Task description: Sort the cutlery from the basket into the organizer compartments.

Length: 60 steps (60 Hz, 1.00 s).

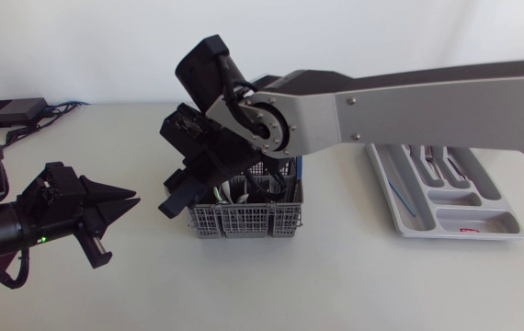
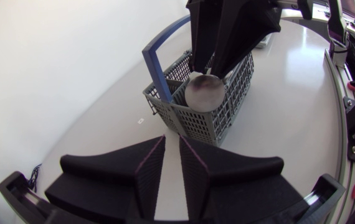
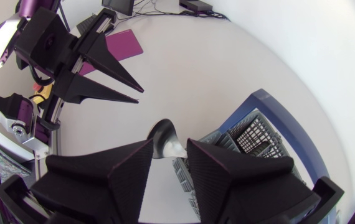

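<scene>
The right gripper (image 3: 169, 149) hangs over the basket (image 1: 244, 221) near the middle of the table (image 1: 336, 285). Its jaws are open over a spoon (image 2: 203, 92). Only the spoon's rounded bowl shows, sticking out past the fingertips just above the basket's near corner; the handle runs down into the basket. From above, the right arm covers the far half of the basket, so the cutlery left inside appears only as a few dark and pale stems that cannot be told apart. A blue handle (image 2: 159, 68) arches over the basket.

At the basket's 9 o'clock, well apart from it, the left gripper (image 2: 172, 138) points toward it, jaws slightly apart with nothing between them.

The organizer (image 1: 483, 219) lies at the basket's 3 o'clock. The arm covers its far end, and the pieces in its long compartments are too small to name.
</scene>
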Each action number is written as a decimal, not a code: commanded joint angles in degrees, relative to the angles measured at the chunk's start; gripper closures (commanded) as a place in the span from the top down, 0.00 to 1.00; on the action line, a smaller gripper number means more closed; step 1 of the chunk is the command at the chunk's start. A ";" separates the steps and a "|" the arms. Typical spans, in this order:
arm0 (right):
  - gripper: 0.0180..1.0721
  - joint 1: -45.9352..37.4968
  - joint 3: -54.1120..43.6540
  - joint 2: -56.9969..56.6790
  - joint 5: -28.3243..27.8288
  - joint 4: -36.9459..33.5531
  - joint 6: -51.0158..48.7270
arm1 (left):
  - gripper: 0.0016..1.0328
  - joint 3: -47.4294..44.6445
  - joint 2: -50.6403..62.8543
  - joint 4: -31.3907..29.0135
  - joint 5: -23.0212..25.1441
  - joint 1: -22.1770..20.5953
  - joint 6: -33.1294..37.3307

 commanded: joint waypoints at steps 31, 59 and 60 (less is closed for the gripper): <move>0.41 2.90 0.37 -3.57 3.15 -4.09 0.49 | 0.19 -1.76 -0.02 0.86 0.98 0.09 1.20; 0.41 3.60 8.19 1.27 4.56 -9.71 3.74 | 0.19 -2.20 -0.99 0.59 0.98 0.27 1.03; 0.41 3.60 8.46 1.62 4.65 -9.80 3.92 | 0.19 -2.20 -0.99 0.59 0.98 0.35 1.03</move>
